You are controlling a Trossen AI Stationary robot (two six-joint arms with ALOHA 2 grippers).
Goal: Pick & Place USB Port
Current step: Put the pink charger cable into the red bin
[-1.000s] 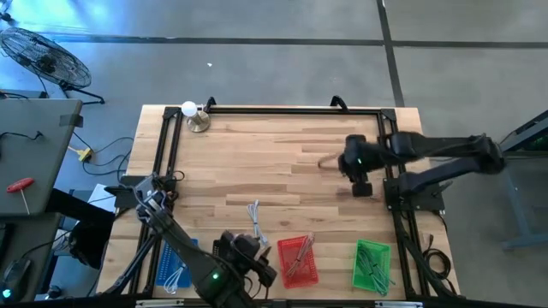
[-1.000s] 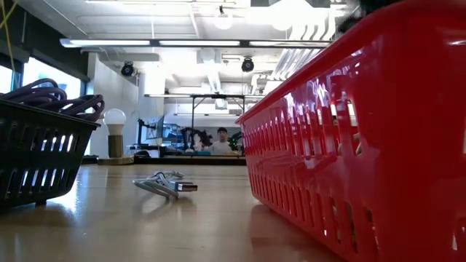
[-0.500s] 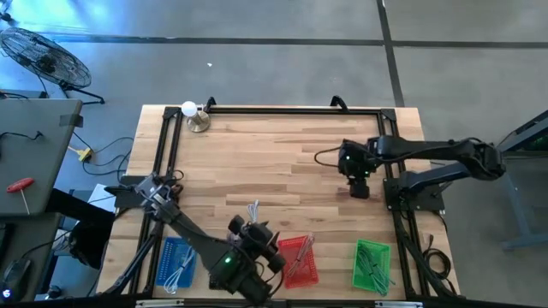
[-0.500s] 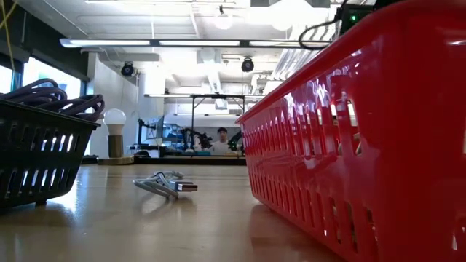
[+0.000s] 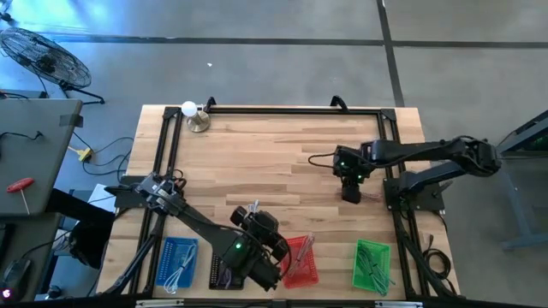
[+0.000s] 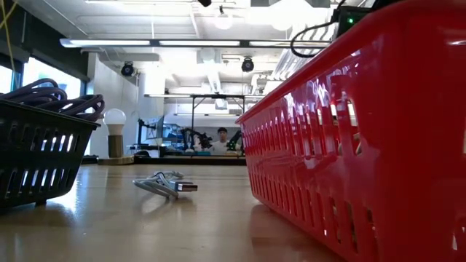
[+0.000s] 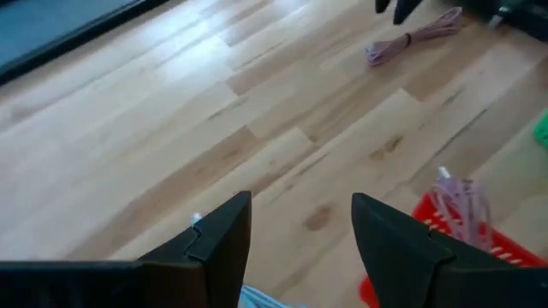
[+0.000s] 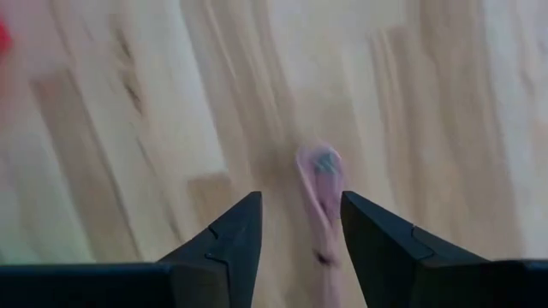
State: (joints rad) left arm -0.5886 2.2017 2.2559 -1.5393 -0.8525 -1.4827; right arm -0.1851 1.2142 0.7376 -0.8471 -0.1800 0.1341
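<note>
A pink USB cable point(image 5: 318, 158) lies on the right half of the wooden table. My right gripper point(image 5: 340, 162) is open just above it. In the right wrist view the cable point(image 8: 318, 167) runs between the two fingers of that gripper point(image 8: 300, 198); whether they touch it, I cannot tell. A white USB cable point(image 5: 253, 208) lies flat near the table's near edge, with its plug point(image 6: 185, 186) showing in the low view. My left gripper point(image 5: 261, 224) hovers open beside it. Its wrist view point(image 7: 301, 201) looks across bare wood toward the pink cable point(image 7: 411, 36).
Along the near edge stand a blue basket point(image 5: 178, 261), a black basket point(image 6: 36, 156) holding purple cables, a red basket point(image 5: 298, 261) and a green basket point(image 5: 372, 265). A lamp with a white bulb point(image 5: 195, 115) stands at the far left corner. A black frame point(image 5: 282, 109) rims the table.
My left gripper has swung from the near edge up toward the far side, arriving beside the white cable. My right gripper has lowered toward the table, coming over the pink cable. Both cables have stayed where they were.
</note>
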